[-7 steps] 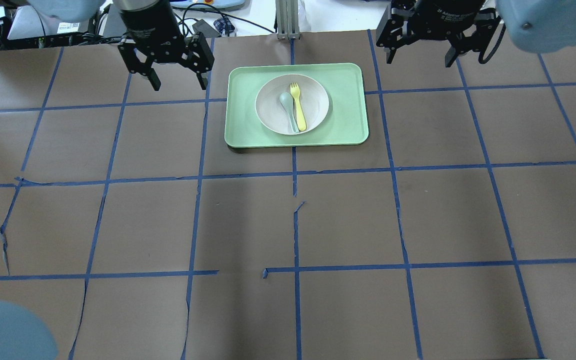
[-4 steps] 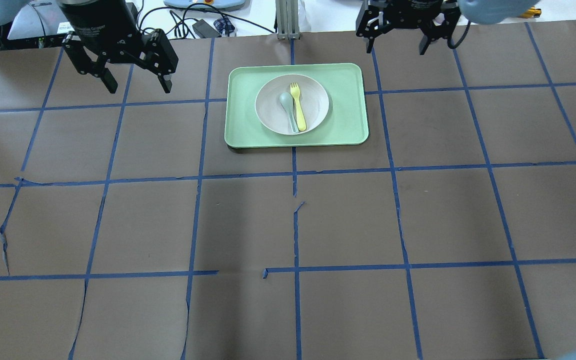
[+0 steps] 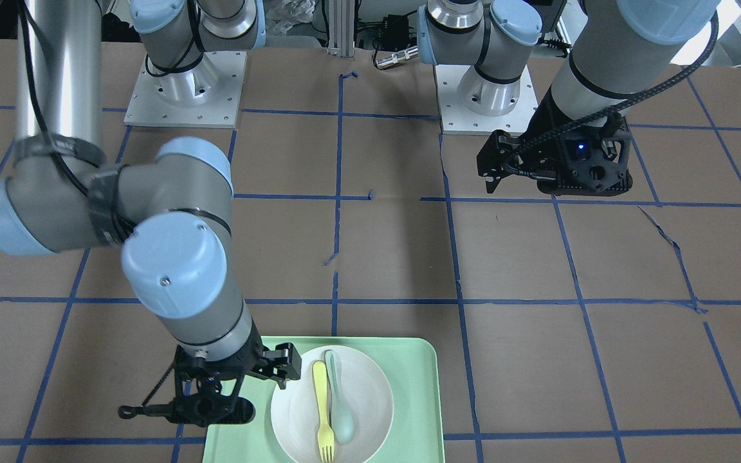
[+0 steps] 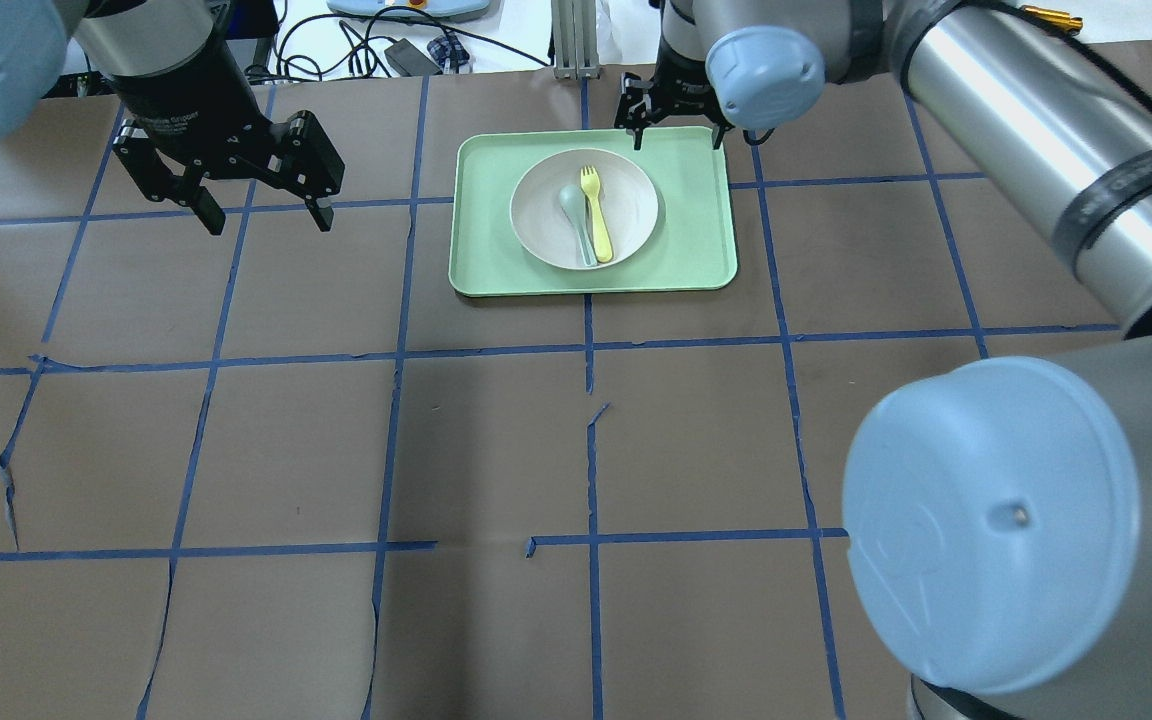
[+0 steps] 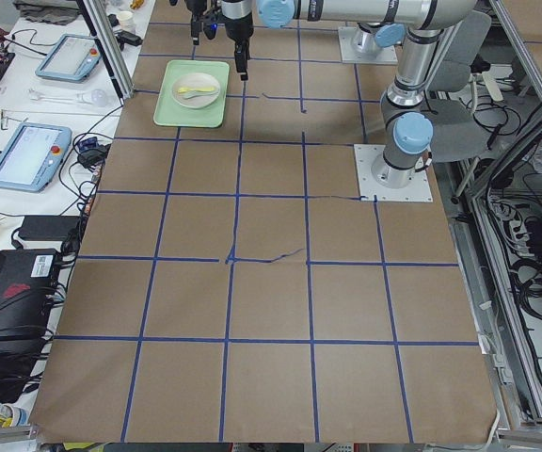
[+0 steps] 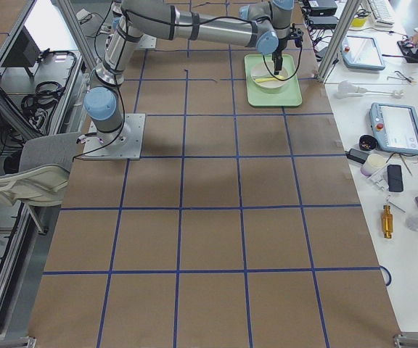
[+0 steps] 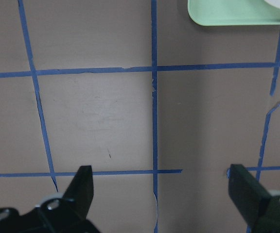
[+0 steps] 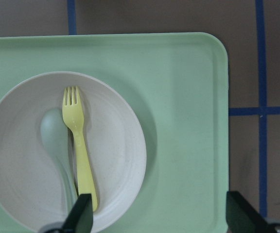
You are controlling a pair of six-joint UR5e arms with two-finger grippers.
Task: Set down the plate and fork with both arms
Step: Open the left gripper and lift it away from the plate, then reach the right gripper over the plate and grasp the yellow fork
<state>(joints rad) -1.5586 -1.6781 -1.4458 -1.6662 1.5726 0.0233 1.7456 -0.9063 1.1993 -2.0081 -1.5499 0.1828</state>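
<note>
Both grippers hang spread and empty: right gripper [image 8: 162, 216] above the far edge of the tray [image 4: 696, 240], left gripper [image 4: 266, 215] over bare table [image 4: 496, 440]. The fork [image 4: 596, 215] lies in the plate [image 4: 631, 215] on that tray, just beside a spoon [image 4: 573, 205]; pinch its yellow handle alone, low and square.

A light-green tray [image 4: 696, 255] is seen at the far middle of the brown-papered table [image 4: 496, 450], which is crossed by blue tape lines [image 4: 396, 352]. An off-white plate [image 4: 633, 205] is set on the tray. A yellow fork [image 4: 596, 215] and a pale grey-green spoon [image 4: 574, 206] are laid side by side in it, the fork on the view's right. The left gripper [image 4: 266, 220] is held well to the tray's left, its fingers spread wide. The right gripper [image 4: 678, 128] is seen at the tray's far edge, partly hidden by a light-blue joint cap [image 4: 764, 62].
</note>
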